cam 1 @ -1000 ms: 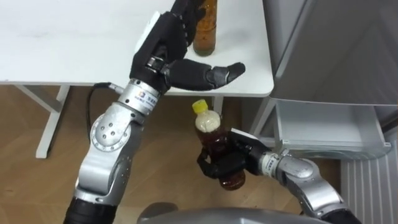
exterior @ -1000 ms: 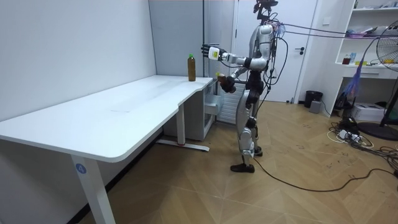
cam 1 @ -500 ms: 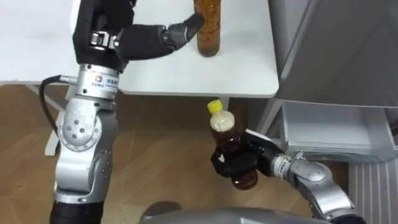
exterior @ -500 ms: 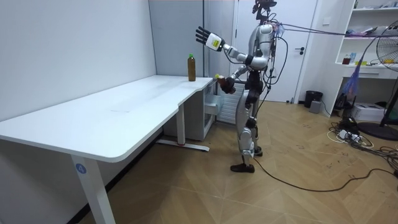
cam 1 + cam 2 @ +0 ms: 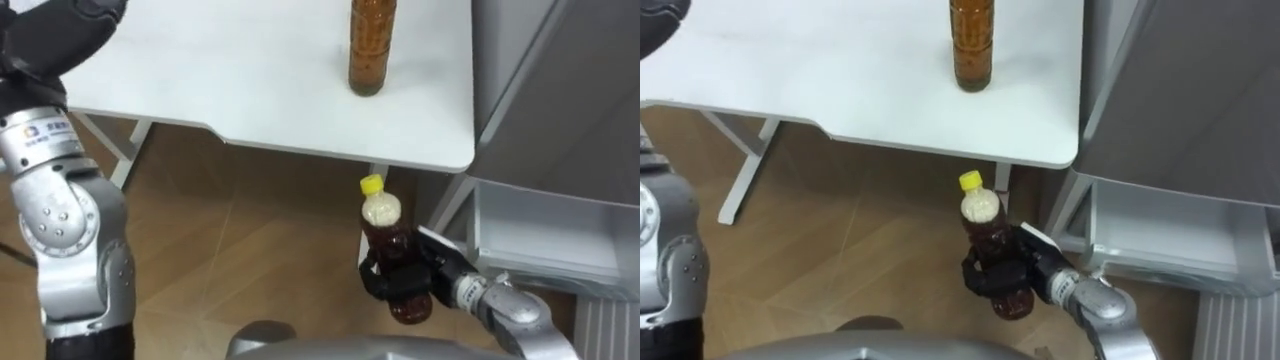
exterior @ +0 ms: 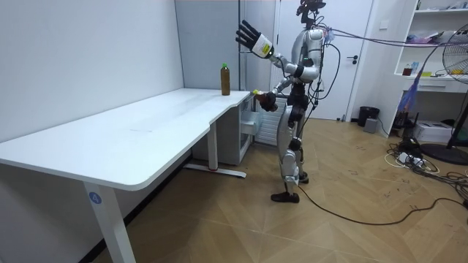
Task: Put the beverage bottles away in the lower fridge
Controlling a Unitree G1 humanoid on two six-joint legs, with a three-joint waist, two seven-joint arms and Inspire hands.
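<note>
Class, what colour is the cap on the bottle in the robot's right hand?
The cap is yellow, clearest in the right eye view.

The tall amber glass bottle (image 5: pixel 368 55) on the white table (image 5: pixel 250 90) loses its neck and cap to the top edge of my eye views. My left hand (image 5: pixel 50 35) is cropped at the upper left corner. My right hand (image 5: pixel 400 283) covers the middle of the brown yellow-capped drink bottle (image 5: pixel 384 228).

There are two drink bottles, a yellow-capped bottle (image 5: pixel 385 235) at five o'clock and a second bottle (image 5: pixel 371 45) at twelve, plus one white table (image 5: pixel 230 90) and one grey fridge (image 5: pixel 560 90) at two o'clock.
</note>
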